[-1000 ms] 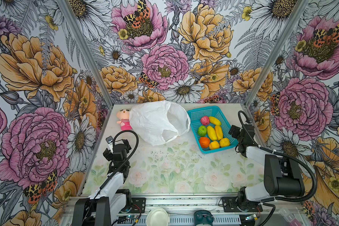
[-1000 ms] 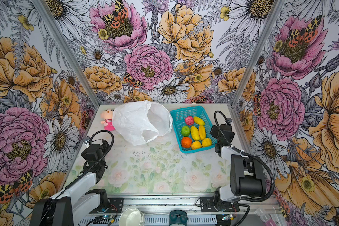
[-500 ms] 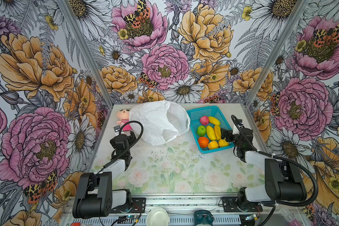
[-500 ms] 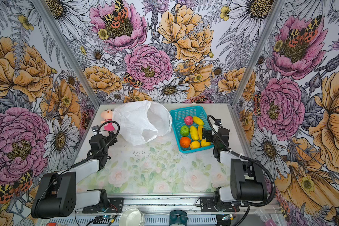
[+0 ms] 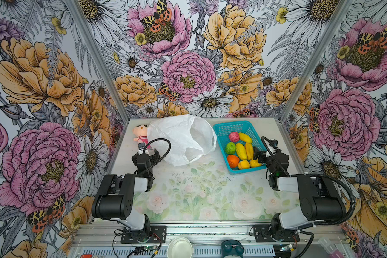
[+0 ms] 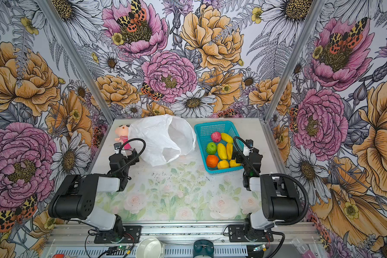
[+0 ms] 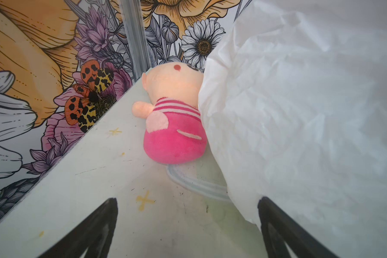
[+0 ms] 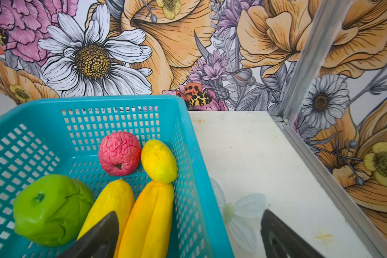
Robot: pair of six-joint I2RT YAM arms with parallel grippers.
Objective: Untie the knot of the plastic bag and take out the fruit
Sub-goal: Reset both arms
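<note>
Crinkly translucent plastic bag [image 5: 179,136], perforated glossy plastic basket [image 5: 229,128], soft plush doll [image 7: 174,116].

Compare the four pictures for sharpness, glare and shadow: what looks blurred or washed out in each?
Left wrist view: the plastic bag is washed out, the doll sharp, the left fingers dark and blurred. Right wrist view: fruit and basket crisp, right fingers blurred. Both top views: even light, faint shadows, posts splay outward.
</note>
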